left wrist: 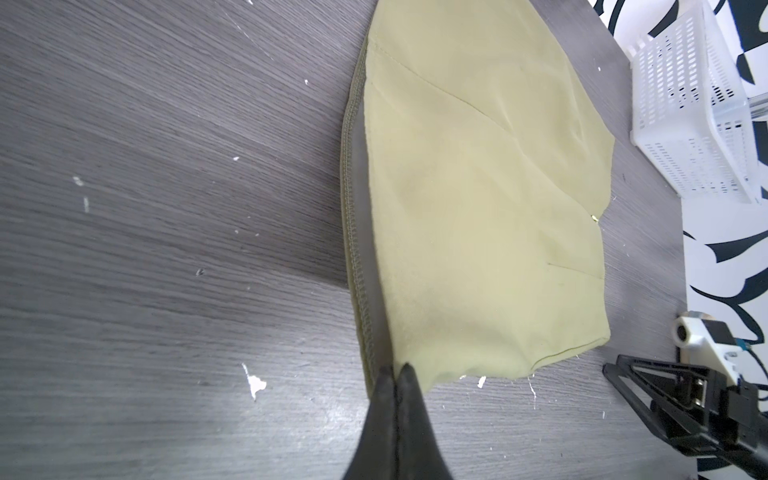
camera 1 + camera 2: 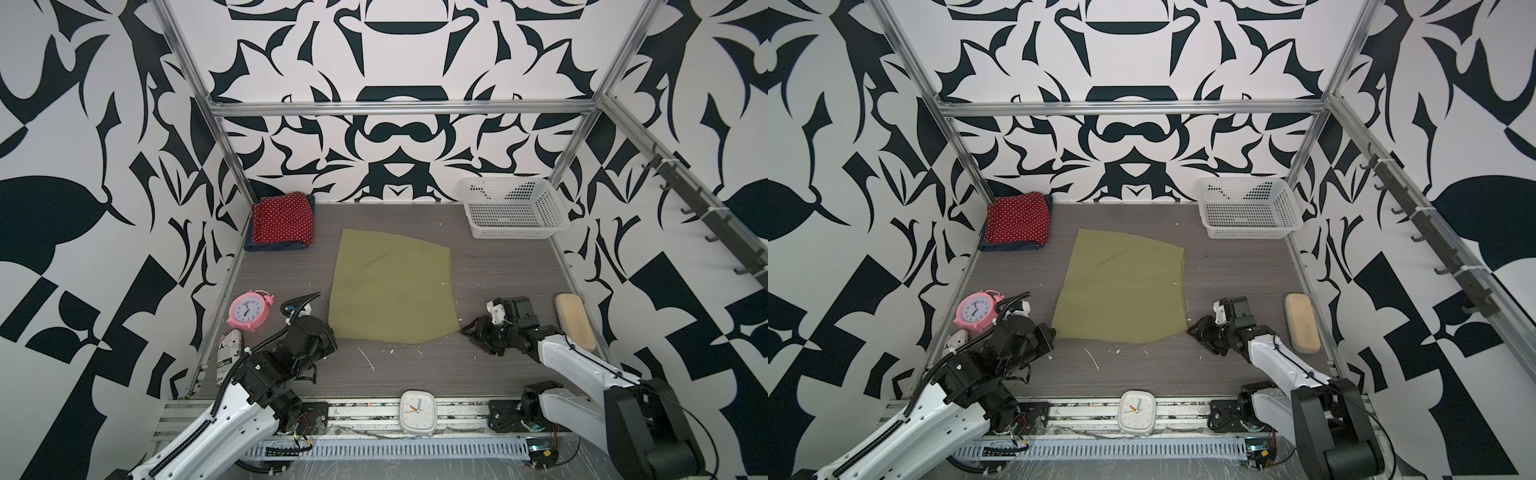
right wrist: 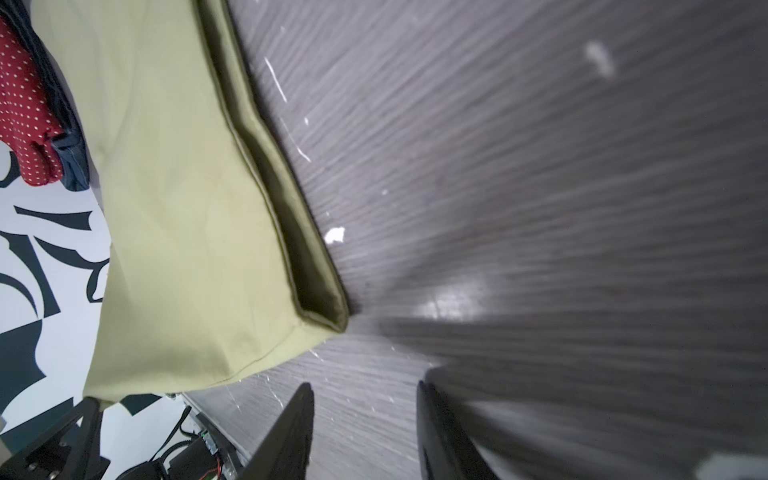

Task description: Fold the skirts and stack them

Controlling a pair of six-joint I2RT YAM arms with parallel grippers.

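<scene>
One olive skirt, corner between left fingers

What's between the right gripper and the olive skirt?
Only bare table, in the right wrist view: the right gripper, jaws open, sits short of the olive skirt.

Three skirts were counted: an olive-green skirt, a red polka-dot skirt and a dark blue denim skirt. Two clocks were seen, a pink alarm clock and a white square clock. One white basket, one beige oblong pad and one newsprint-patterned roll were noted.
</scene>
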